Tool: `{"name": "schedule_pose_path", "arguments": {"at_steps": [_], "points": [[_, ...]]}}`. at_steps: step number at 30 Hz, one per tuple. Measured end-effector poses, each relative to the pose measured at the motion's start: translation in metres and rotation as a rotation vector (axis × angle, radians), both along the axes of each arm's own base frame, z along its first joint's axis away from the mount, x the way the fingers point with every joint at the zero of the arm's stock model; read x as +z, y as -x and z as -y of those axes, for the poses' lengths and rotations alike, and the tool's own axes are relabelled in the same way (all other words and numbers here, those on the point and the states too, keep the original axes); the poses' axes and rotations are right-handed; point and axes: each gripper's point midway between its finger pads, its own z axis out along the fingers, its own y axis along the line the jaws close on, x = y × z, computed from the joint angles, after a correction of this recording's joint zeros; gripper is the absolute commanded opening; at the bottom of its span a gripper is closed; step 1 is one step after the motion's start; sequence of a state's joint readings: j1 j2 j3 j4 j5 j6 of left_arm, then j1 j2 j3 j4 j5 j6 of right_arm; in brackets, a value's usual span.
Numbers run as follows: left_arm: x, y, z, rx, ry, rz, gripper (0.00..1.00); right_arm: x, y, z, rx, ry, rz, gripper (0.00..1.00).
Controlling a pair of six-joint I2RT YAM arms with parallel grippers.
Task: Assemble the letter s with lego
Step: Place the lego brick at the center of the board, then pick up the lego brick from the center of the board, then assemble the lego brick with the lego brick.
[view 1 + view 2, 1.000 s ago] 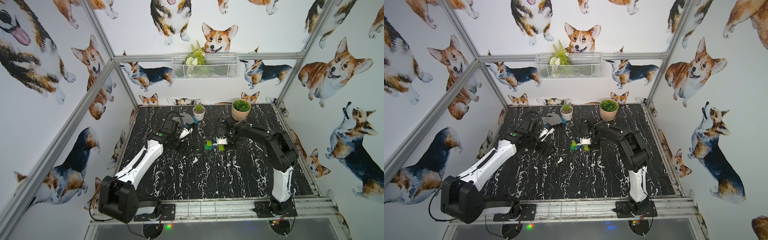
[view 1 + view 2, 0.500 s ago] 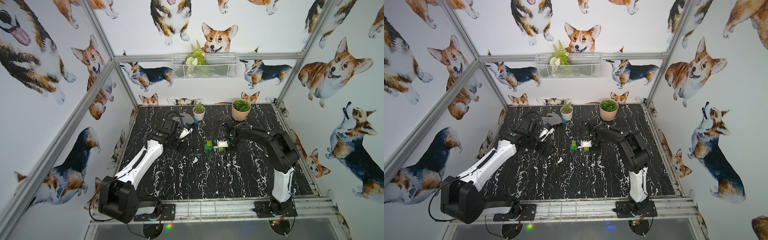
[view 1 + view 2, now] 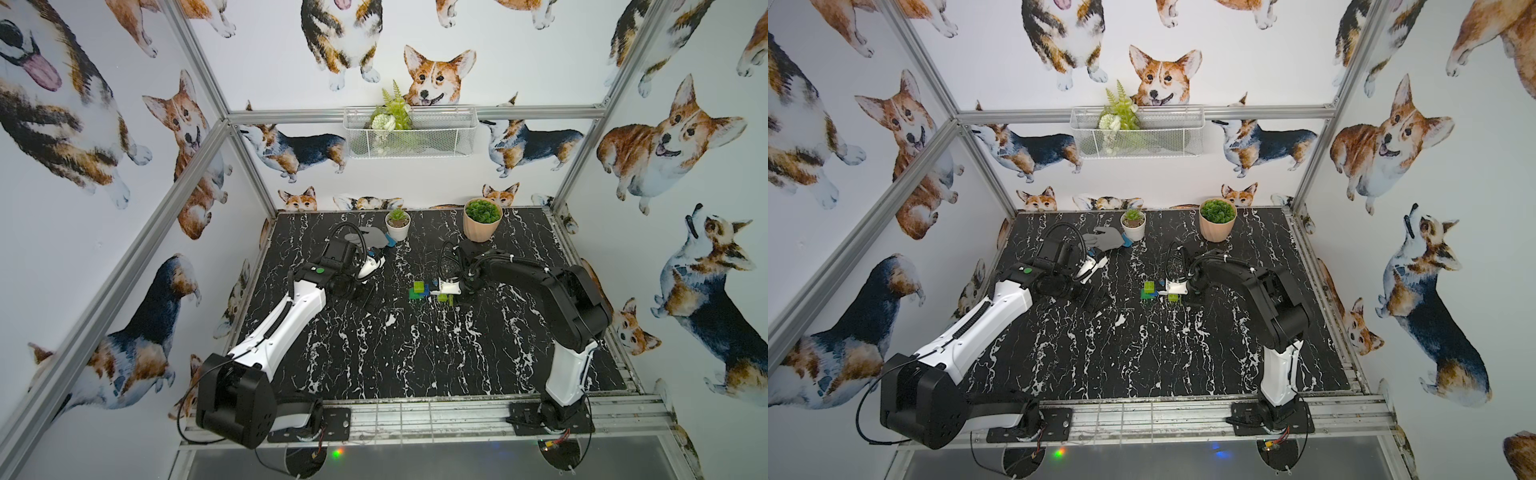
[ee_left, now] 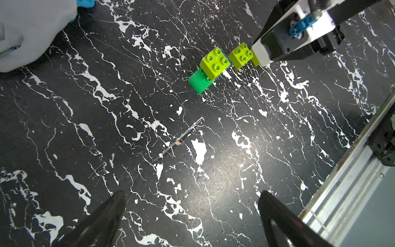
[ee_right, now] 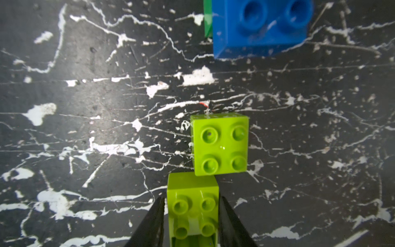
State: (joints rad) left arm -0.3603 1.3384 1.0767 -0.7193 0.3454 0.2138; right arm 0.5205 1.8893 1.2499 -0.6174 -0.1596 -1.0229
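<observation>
Slightly wider now: right gripper [image 5: 191, 200]

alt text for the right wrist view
The right tool grips a lime-green brick over a black marbled table. A second lime-green brick touches its corner ahead; farther on sits a blue brick with a dark green brick edge beside it.

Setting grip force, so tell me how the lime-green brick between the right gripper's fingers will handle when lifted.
The lime-green brick looks like hard moulded plastic, so probably stiff. Its glossy flat sides might slip in the right gripper. Small and square-based, it is likely light and would slide, not roll.
</observation>
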Motion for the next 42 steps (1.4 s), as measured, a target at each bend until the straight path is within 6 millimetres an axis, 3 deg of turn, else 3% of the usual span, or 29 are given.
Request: {"name": "schedule_pose_path", "arguments": {"at_steps": [14,26,42], "points": [[0.002,0.003,-0.001,0.000,0.000,0.000,1.00,0.003,-0.002,-0.003,-0.006,-0.039,-0.004,0.24],[0.007,0.002,-0.001,0.001,0.004,0.013,1.00,0.038,-0.017,-0.007,-0.010,-0.071,0.036,0.24],[0.009,0.001,0.000,0.001,0.007,0.019,1.00,0.026,-0.015,-0.021,0.049,-0.032,-0.015,0.23]]}}
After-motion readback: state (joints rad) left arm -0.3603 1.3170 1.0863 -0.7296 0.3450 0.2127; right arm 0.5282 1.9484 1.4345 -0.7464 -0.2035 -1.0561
